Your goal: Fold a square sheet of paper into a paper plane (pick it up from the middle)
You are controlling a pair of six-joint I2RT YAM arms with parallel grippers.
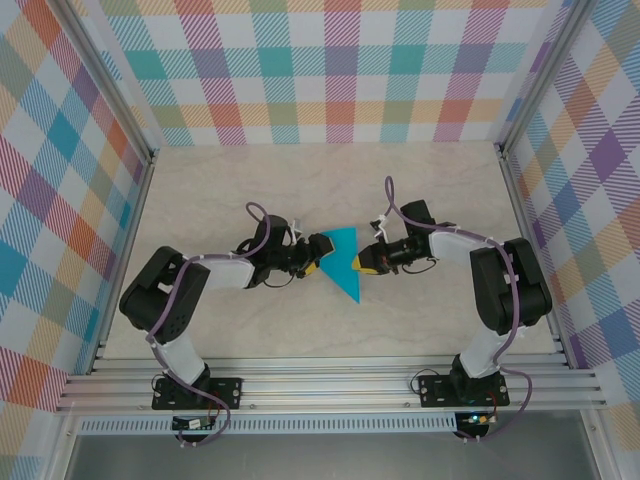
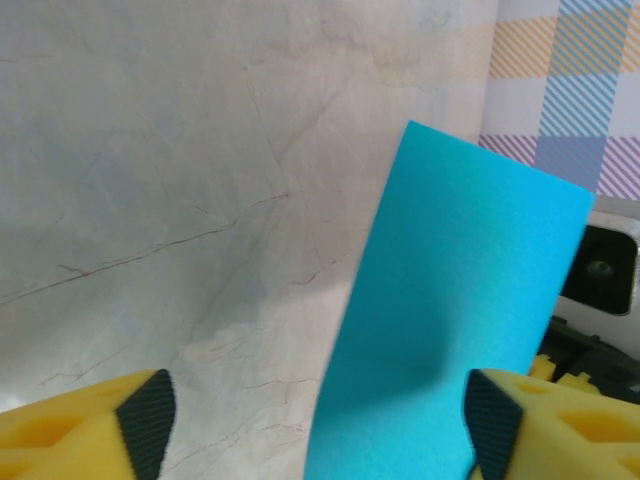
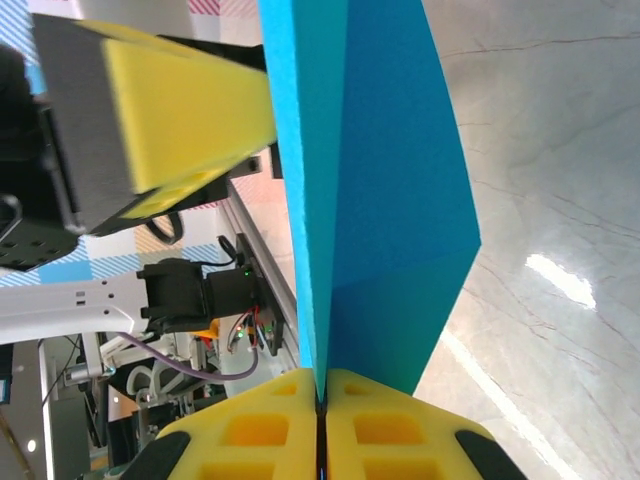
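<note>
Over table (image 1: pixel 420 190) | right wrist: right jaws clenched on teal paper (image 3: pixel 380 150) | left wrist: left jaws apart

The right gripper (image 3: pixel 320 402), its yellow jaws pressed together, is pinching the folded teal-blue sheet of paper (image 3: pixel 380 180), which is standing edge-on over the pale marbled tabletop (image 3: pixel 560 150), with the left gripper's blocky yellow finger (image 3: pixel 190 110) sitting just beside it.

One apparently folded paper sheet (image 1: pixel 343 262); two pincers: left pincer (image 1: pixel 318 254), right pincer (image 1: pixel 358 263).
</note>
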